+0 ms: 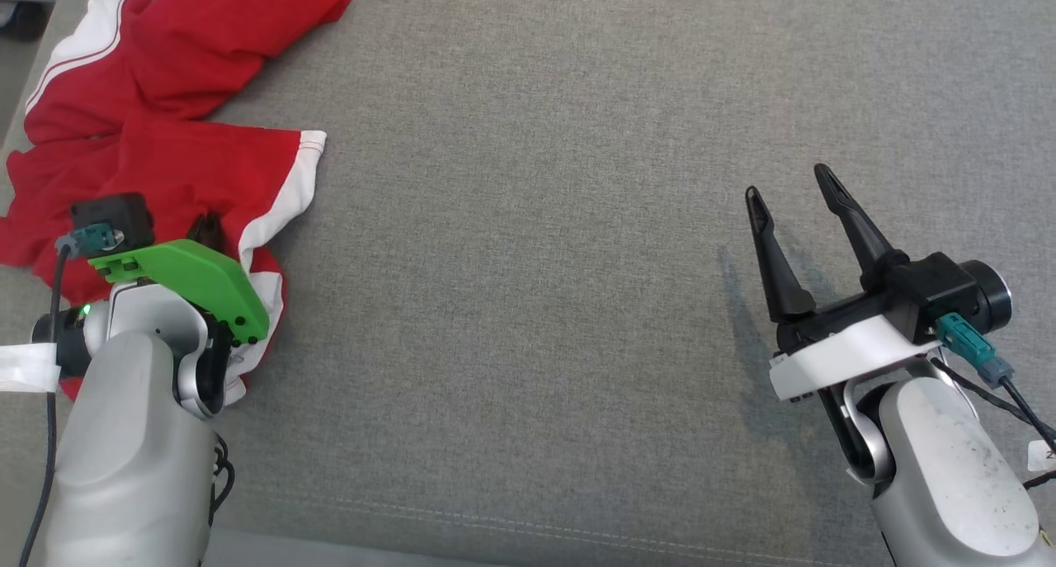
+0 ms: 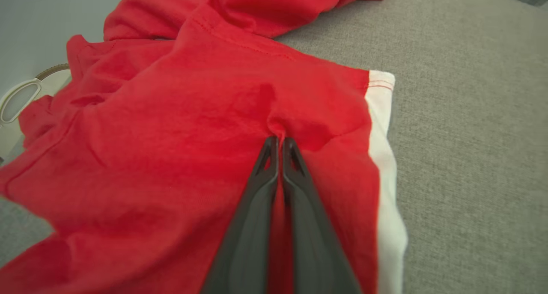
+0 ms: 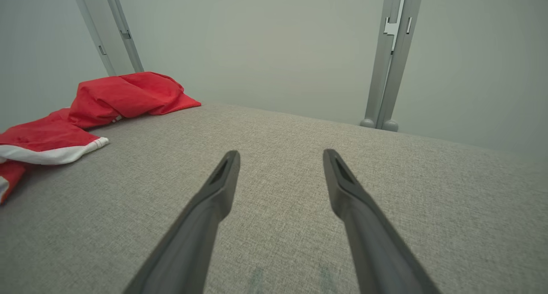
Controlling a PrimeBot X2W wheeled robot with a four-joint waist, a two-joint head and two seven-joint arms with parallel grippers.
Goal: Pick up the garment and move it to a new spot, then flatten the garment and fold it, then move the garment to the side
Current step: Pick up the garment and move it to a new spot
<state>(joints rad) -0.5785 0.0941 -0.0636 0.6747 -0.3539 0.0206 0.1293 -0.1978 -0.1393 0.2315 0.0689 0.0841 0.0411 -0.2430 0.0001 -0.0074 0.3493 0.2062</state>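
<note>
Left wrist view: the left gripper is pinched closed on a ridge of the red garment, just beside its white stripe, on the grey bench. Lift slowly so the pinch holds. Well apart from the garment, the right gripper stands spread, empty.

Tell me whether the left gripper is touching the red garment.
Touching. Left wrist view: the left gripper pinches a fold of the red garment.
</note>
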